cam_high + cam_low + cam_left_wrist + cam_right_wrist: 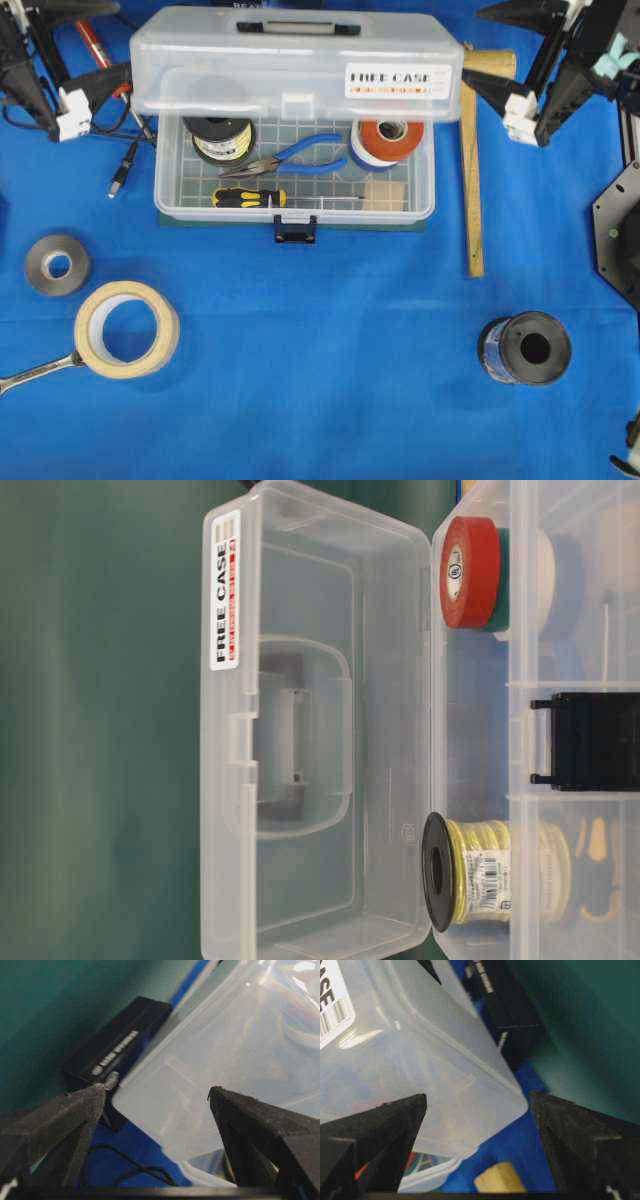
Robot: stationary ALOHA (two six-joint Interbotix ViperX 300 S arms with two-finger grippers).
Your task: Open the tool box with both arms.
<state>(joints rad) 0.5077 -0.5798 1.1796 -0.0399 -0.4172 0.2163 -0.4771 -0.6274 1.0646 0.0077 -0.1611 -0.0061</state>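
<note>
The tool box [295, 212] stands open at the back middle, its clear lid [295, 60] raised upright with the black handle [298, 27] on top. Its dark latch [295, 230] hangs at the front. Inside lie pliers [295, 157], a screwdriver [250, 197], a wire spool [220, 135] and tape rolls [388, 138]. My left gripper [118, 85] is open beside the lid's left end, whose corner [165, 1105] shows between the fingers, the inner one against the lid. My right gripper [480, 85] is open at the lid's right end [445, 1085], its inner finger against the lid.
A masking tape roll [127, 328], a grey roll [57, 264] and a wrench [35, 372] lie front left. A black spool [525, 348] sits front right. A wooden mallet [472, 170] lies right of the box. A cable with a probe [125, 165] trails at its left.
</note>
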